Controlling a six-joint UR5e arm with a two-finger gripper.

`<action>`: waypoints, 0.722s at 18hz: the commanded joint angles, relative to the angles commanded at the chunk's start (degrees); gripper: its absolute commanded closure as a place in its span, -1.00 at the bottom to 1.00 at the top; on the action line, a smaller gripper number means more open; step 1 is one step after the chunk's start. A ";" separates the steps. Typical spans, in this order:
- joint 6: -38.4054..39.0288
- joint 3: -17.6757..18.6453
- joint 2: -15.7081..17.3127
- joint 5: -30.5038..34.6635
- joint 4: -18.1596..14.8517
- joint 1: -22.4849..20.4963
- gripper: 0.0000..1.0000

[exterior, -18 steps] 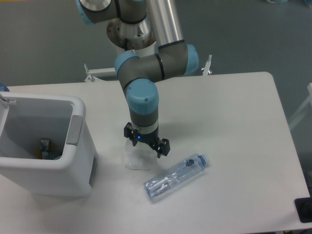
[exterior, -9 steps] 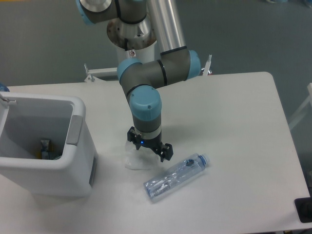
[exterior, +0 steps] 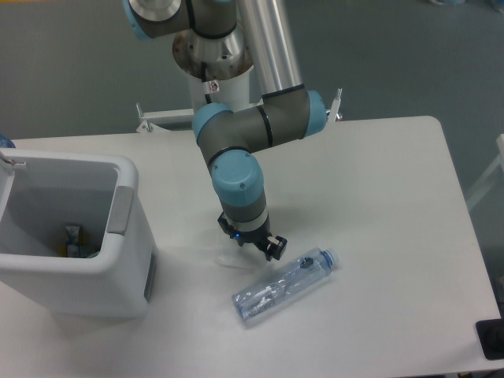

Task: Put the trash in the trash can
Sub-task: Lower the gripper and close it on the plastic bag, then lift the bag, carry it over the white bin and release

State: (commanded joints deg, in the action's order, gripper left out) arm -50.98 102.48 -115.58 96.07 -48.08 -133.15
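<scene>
- While the gripper (exterior: 250, 242) is low over the table (exterior: 378, 189), the crumpled tissue (exterior: 223, 257) lies directly beneath it.
- Whether its jaws are spread is unclear.
- The crushed bottle (exterior: 283, 285) lies just beside it.

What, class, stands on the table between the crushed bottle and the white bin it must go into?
Only the arm's tool, lowered over the tissue, sits between the bottle and the bin. The bin's top is open.
</scene>
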 joint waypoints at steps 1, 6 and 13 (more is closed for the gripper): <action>0.00 -0.18 0.17 -0.17 0.00 -0.17 1.00; 0.00 -1.32 1.84 -1.57 -0.88 -1.58 1.00; 0.79 -3.25 5.88 -17.91 -1.32 -5.44 1.00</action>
State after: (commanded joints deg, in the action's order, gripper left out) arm -50.19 99.23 -109.69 78.16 -49.39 -138.60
